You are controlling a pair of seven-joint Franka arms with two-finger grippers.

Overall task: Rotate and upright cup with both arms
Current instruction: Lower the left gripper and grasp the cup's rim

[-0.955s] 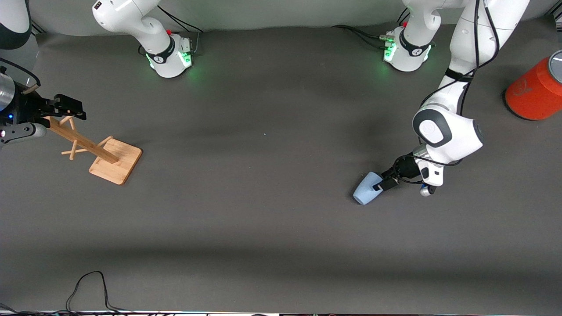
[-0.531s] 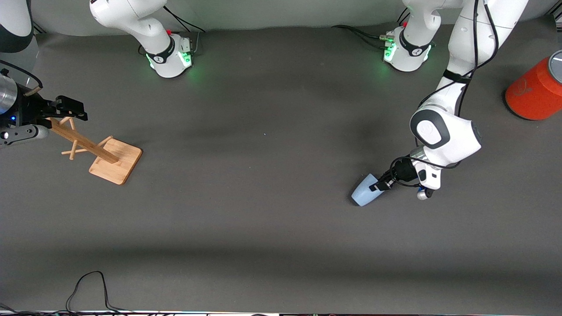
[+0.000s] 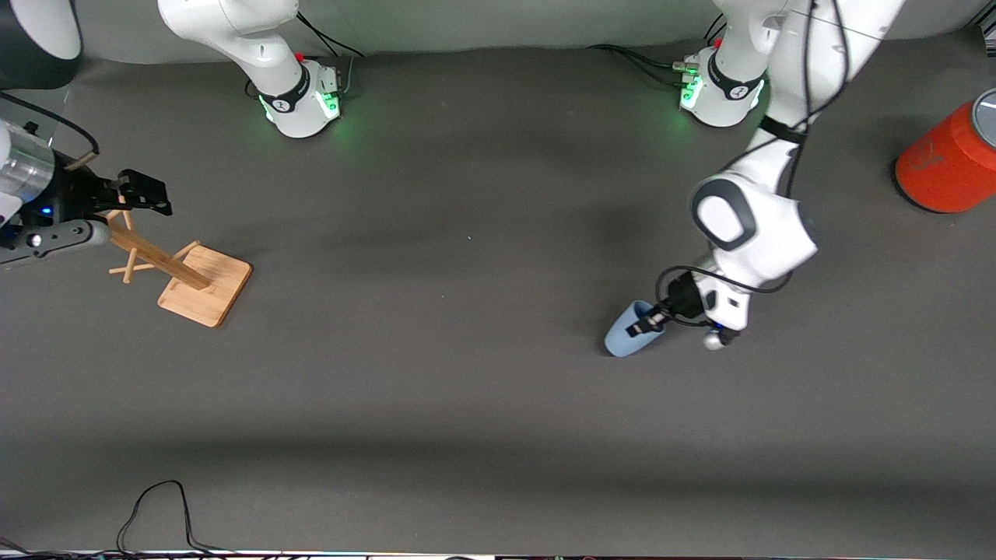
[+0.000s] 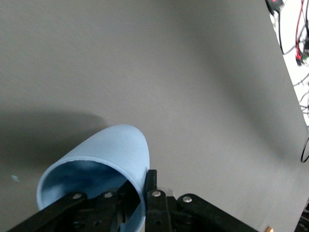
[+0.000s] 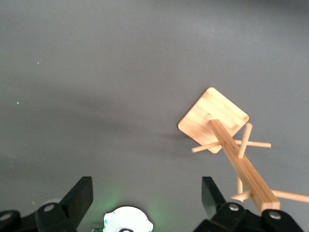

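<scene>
Left gripper [image 3: 645, 324] is clamped on the rim of the cup [image 3: 625, 337], low and right of centre in my front view. On my left wrist feed I see one finger [image 4: 126, 202] inside the mouth and the other finger [image 4: 152, 193] on the outside wall, pinching the light-blue plastic between them. From the front camera the cup looks tilted, its open mouth pointing up toward the gripper and its closed end pointing down toward the lower left of the frame. I cannot tell whether that closed end touches the table [image 3: 467, 373] or is just above it; a soft shadow sits right under it.

Right gripper [image 3: 146, 194] hangs at the left edge of the front frame, over the top of the wooden rack [image 3: 183, 274], and that arm is waiting. Its fingers [image 5: 79, 195] stand wide apart with nothing between them, as my right wrist feed shows, and the rack's square base [image 5: 214, 118] and pegged post sit below it.

At the right edge of the front frame, upper part, I see an orange-red cylinder [image 3: 945, 167] with a grey top, well apart from the cup.
</scene>
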